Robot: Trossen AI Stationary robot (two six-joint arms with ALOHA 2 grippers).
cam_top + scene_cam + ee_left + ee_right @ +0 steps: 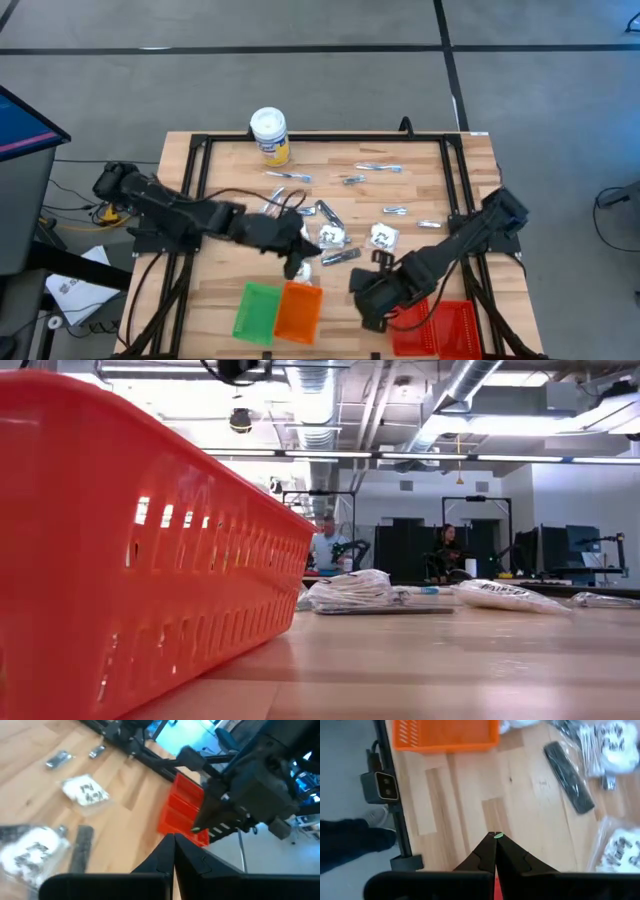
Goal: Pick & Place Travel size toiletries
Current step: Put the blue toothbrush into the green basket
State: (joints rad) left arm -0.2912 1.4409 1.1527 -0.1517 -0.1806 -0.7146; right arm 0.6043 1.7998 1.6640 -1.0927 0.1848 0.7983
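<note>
High view: I see the left gripper (297, 268) over the near middle of the table (420, 160), just above the far edge of the orange tray (297, 312), with the green tray (257, 312) beside it. The right gripper (368, 300) sits near the front, at the left end of the red tray (450, 325). The travel size toiletries (383, 237) lie scattered across the middle of the table: white crinkly packets (332, 235) close to the left gripper, a slim dark tube (340, 256) between the two grippers, silvery pieces (378, 168) farther back. A white-lidded tub (269, 134) with a yellow label stands at the far edge.

Low view: the red tray (140, 560) fills the left side. Beyond it, white packets (350, 590) rest on the wood. No gripper shows here. Two people sit in the room behind.

Left wrist view: I read the left fingers (172, 855) as pressed together, nothing between them. A white packet (86, 792) and a dark tube (82, 847) lie on the table ahead; the right arm (260, 785) hangs over the red tray (182, 812).

Right wrist view: right fingers (495, 852) closed tip to tip, empty, over bare wood. The dark tube (568, 778) and packets (617, 742) lie ahead; the orange tray (445, 735) is farther off. A person's shoe and trouser leg show on the floor beside the table.
</note>
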